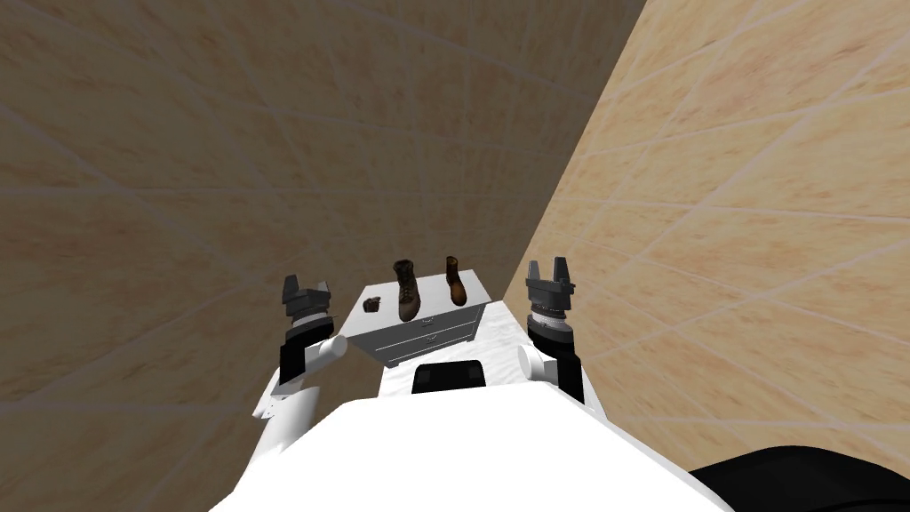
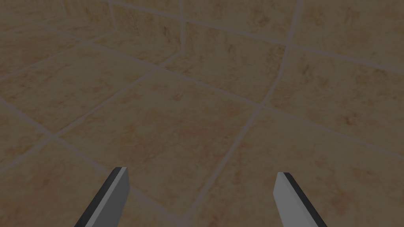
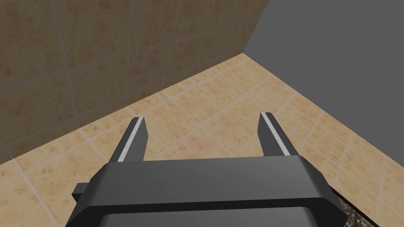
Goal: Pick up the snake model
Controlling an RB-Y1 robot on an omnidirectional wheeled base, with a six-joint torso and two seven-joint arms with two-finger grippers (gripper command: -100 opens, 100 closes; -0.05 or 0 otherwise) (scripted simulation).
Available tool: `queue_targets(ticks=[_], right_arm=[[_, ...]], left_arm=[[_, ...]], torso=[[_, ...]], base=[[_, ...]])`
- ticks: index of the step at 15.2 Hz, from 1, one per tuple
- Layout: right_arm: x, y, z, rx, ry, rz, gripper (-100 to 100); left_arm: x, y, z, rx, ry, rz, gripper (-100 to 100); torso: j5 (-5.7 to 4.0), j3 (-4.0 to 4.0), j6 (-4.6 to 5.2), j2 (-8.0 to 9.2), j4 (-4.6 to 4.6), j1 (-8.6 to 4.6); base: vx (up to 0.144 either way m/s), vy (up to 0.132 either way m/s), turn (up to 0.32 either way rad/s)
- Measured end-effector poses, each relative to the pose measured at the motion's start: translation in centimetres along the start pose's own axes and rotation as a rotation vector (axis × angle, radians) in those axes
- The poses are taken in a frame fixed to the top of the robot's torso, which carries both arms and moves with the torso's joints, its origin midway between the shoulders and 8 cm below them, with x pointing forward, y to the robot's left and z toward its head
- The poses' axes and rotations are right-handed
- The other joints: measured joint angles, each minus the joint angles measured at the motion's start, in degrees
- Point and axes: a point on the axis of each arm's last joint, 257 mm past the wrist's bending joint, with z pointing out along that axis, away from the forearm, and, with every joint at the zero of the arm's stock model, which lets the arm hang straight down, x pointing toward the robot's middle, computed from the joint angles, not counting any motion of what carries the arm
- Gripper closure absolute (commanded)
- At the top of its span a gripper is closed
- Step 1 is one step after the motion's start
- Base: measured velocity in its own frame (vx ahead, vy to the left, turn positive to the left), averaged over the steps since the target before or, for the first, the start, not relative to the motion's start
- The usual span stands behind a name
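Left gripper [image 2: 201,172] and right gripper [image 3: 202,116] gape wide, empty;
snake model [image 1: 372,303] lies on the dresser [image 1: 427,334] between them, nearer the left gripper.

The head camera looks steeply down and forward onto a chest of drawers [image 1: 418,333] in a tiled corner. The left wrist camera faces along the left hand [image 2: 201,173] at tan tiles [image 2: 177,118] close by. The right wrist camera, along the right hand [image 3: 201,118], sees similar tiling meeting a grey wall [image 3: 335,47].
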Motion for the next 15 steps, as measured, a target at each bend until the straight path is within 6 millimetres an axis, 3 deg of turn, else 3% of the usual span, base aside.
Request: queue_targets(ticks=[15], right_arm=[[0.0,0.0,0.0,0.000,0.000,0.000,0]], left_arm=[[-9.8,4.5,0.5,-0.029,-0.252,-0.077,-100]], torso=[[0.00,-0.01,0.01,-0.01,0.00,0.01]], base=[[0.019,-0.039,-0.110]])
